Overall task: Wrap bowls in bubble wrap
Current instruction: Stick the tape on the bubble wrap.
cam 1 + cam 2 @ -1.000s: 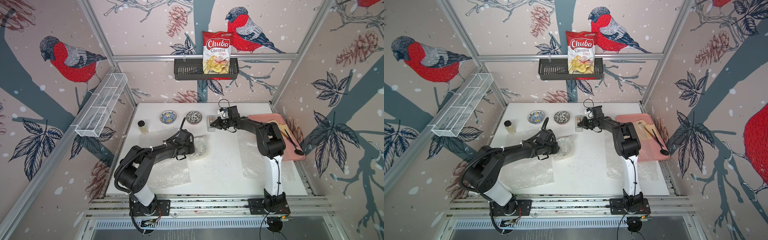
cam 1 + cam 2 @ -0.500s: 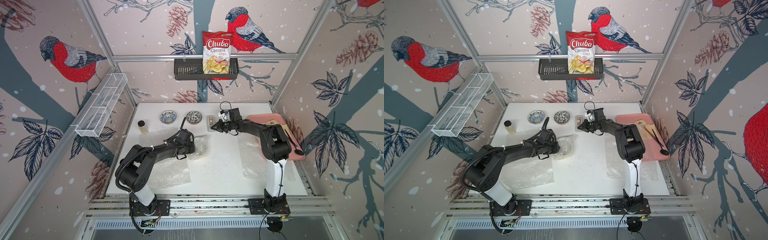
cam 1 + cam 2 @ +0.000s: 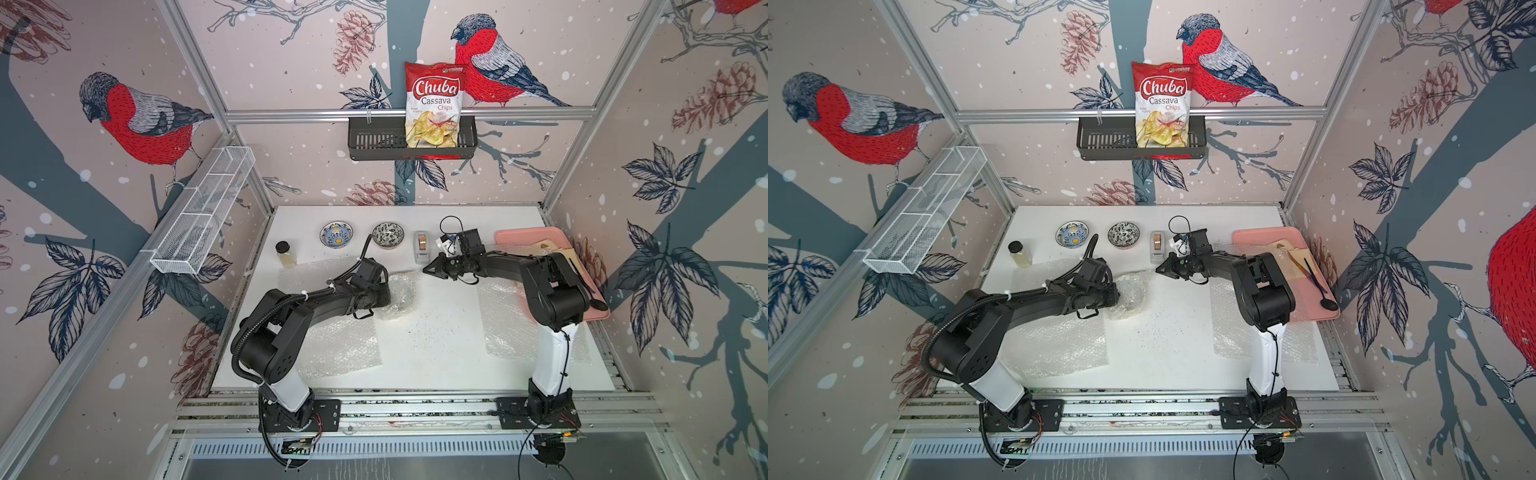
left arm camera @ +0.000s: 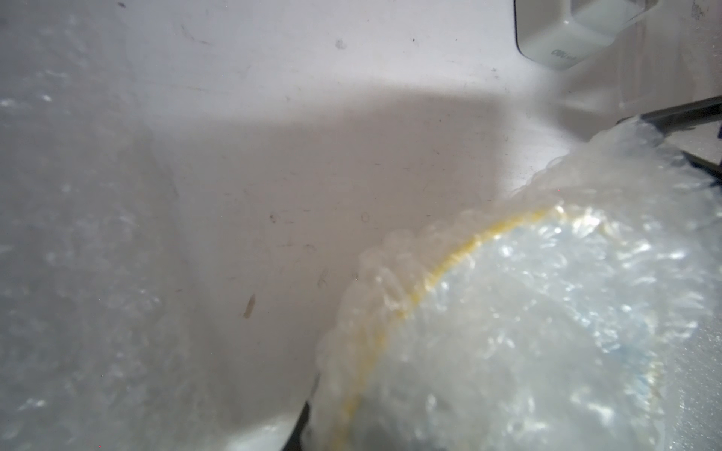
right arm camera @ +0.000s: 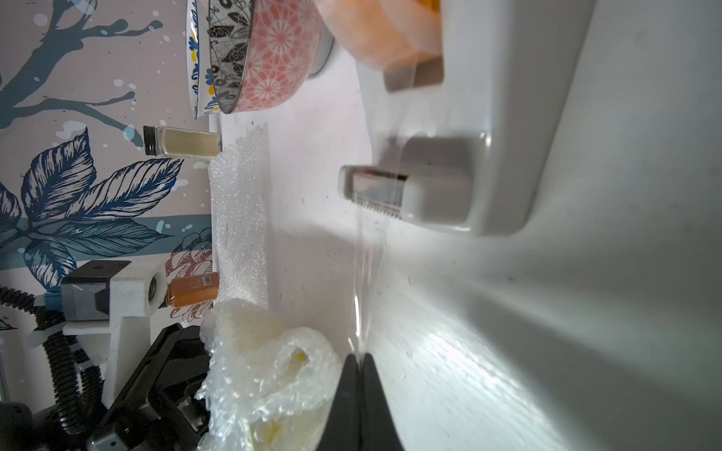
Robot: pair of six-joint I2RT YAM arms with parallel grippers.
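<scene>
Pinching tape strand (image 5: 365,273), visible wrist-only: right gripper (image 5: 357,357) clenched; left gripper (image 3: 386,297) grasps wrapped bowl (image 3: 404,291).

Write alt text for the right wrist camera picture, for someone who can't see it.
The shut right gripper pinches a strip of clear tape drawn from a grey plastic tape dispenser. Beside it sits a bowl bundled in clear bubble wrap; farther off are a black-and-white patterned ceramic bowl and a black-lidded glass jar.

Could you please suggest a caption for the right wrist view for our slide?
Right gripper pinching a strip of clear tape stretched from the dispenser, beside the bubble-wrapped bowl.
</scene>
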